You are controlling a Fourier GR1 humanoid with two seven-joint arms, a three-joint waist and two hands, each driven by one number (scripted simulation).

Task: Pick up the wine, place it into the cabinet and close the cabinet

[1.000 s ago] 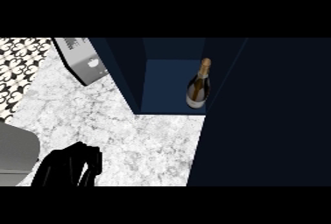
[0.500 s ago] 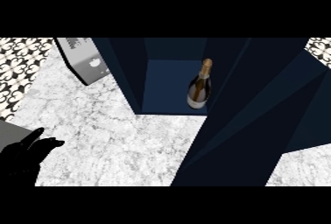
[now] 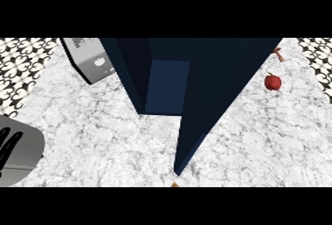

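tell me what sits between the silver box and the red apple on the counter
The dark blue cabinet stands between the silver box and the red apple, as the head view shows.

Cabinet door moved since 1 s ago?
Yes: the cabinet door has swung left across the opening, toward the fixed silver appliance, hiding the wine.
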